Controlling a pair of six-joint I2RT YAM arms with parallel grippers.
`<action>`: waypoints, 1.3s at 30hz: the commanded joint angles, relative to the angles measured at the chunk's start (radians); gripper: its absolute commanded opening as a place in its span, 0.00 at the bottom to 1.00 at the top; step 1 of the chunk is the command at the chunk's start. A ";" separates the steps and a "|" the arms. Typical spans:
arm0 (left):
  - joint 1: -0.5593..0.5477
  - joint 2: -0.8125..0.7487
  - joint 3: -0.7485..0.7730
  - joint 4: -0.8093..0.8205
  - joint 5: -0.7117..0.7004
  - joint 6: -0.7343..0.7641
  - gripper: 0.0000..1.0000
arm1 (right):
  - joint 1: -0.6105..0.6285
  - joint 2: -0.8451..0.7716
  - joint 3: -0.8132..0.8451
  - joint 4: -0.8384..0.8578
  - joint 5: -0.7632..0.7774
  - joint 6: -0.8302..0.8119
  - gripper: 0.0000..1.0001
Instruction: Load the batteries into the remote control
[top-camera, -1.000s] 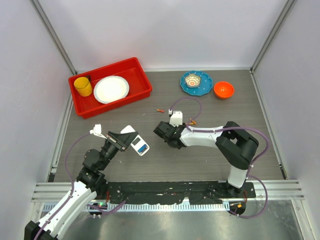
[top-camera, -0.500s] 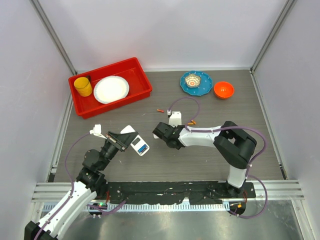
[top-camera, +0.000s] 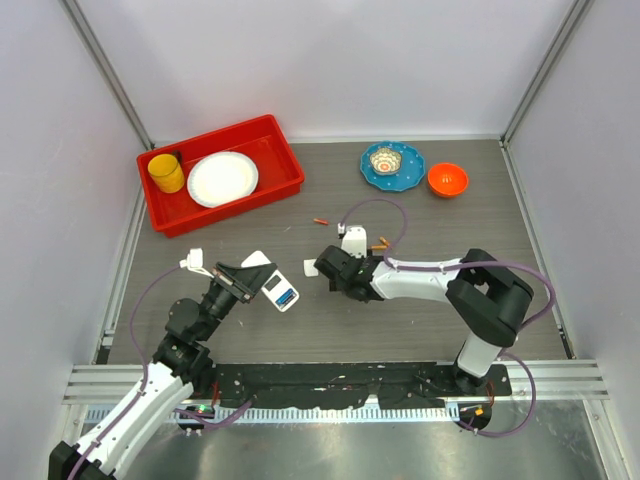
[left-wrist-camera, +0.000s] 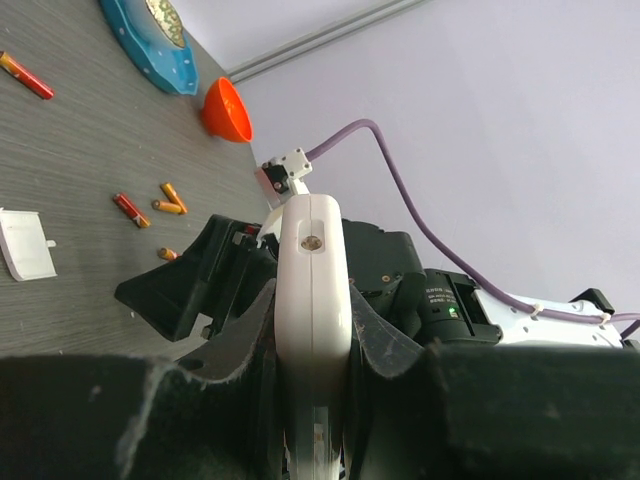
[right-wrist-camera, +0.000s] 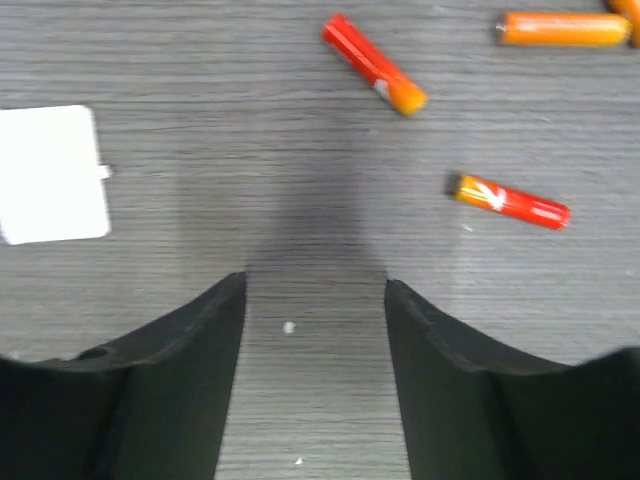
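My left gripper (top-camera: 258, 283) is shut on the remote control (top-camera: 282, 293), a small white handset held well above the table; in the left wrist view its white edge (left-wrist-camera: 312, 290) stands squeezed between my pads. My right gripper (top-camera: 324, 266) is open and empty, low over the table just right of the remote; its wrist view shows its jaws (right-wrist-camera: 315, 295) apart over bare table. Several orange-red batteries lie loose: four in the right wrist view (right-wrist-camera: 373, 64) (right-wrist-camera: 510, 201) (right-wrist-camera: 565, 28), one apart farther back (top-camera: 320, 219), others near the right wrist (top-camera: 381, 243).
A small white square cover piece (right-wrist-camera: 52, 175) lies on the table left of the right gripper. A red tray (top-camera: 172, 213) with a white plate and a yellow cup stands at the back left. A blue plate (top-camera: 393, 163) and an orange bowl (top-camera: 447, 179) stand at the back.
My right arm's elbow has swung to the right and its gripper has shifted slightly right and nearer. The left arm and the remote have not moved.
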 joint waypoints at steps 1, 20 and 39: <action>-0.002 -0.020 -0.006 0.045 -0.006 0.021 0.00 | -0.005 -0.045 0.026 0.179 -0.144 -0.112 0.66; -0.003 -0.137 0.026 -0.150 -0.071 0.052 0.00 | -0.097 0.095 0.107 0.337 -0.370 -0.168 0.88; -0.002 -0.138 0.031 -0.159 -0.072 0.060 0.00 | 0.006 0.324 0.387 -0.011 -0.102 -0.229 0.78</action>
